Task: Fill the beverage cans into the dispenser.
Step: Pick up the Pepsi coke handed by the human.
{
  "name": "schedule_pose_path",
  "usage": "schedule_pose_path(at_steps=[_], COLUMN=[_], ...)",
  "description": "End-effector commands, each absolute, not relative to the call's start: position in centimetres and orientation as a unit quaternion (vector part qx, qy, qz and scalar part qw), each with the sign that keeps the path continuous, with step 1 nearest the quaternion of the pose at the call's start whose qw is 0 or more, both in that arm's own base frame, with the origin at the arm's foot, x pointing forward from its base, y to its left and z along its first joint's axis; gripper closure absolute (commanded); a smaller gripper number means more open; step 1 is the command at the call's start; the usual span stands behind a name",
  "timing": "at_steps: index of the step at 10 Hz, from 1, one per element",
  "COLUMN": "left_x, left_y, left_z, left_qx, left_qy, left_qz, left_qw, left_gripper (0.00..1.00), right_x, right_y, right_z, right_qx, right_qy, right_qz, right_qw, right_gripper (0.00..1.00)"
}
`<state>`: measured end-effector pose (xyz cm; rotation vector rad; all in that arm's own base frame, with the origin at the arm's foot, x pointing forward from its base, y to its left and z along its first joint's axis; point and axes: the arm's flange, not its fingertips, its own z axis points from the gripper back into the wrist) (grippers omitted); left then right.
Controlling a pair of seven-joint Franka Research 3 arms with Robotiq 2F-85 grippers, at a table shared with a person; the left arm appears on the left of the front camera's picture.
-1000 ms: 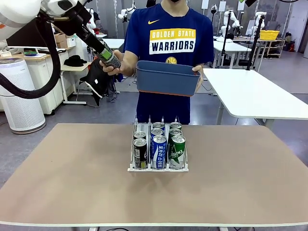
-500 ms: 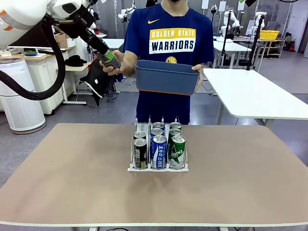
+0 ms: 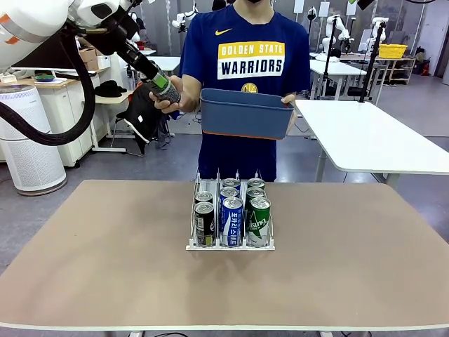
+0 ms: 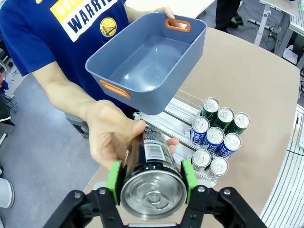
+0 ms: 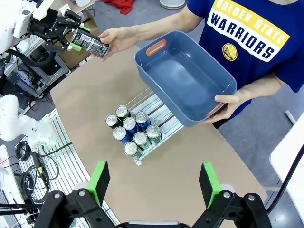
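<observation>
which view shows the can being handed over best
The left wrist view: the black can fills the foreground, silver top toward the camera, between the left gripper pads, the person's hand around its far end. The front view shows it small; the right wrist view shows it far off.

The front view sits low at the near edge of the surface point(image 3: 105, 260), facing a person across it. The left wrist view looks along its fingers point(image 4: 115, 176), very close to a black can point(image 4: 152, 180) between them, with the rack of cans point(image 4: 216, 137) farther beyond. The right wrist view looks steeply down from high above, past its fingers point(image 5: 99, 180), onto the surface. All three share the rack and the blue tub point(image 5: 190, 80).
</observation>
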<state>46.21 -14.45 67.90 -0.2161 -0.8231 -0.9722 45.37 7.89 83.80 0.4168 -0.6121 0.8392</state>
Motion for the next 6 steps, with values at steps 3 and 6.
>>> schedule_pose_path(at_steps=[3, 6], left_x=[45.91, 46.01], left_y=[-14.24, -13.95], left_z=[67.68, 67.76], left_qx=[-0.100, -0.100], left_qy=[-0.373, -0.373], left_qz=[-0.452, -0.443], left_qw=[0.804, 0.809], left_gripper=[0.97, 1.00], right_x=[45.25, 45.25], right_y=[7.96, 7.96], right_z=[83.75, 83.75], right_qx=[0.201, 0.201], right_qy=[-0.288, -0.288], right_qz=[0.395, 0.395], right_qw=[0.849, 0.849], right_gripper=[0.00, 0.00])
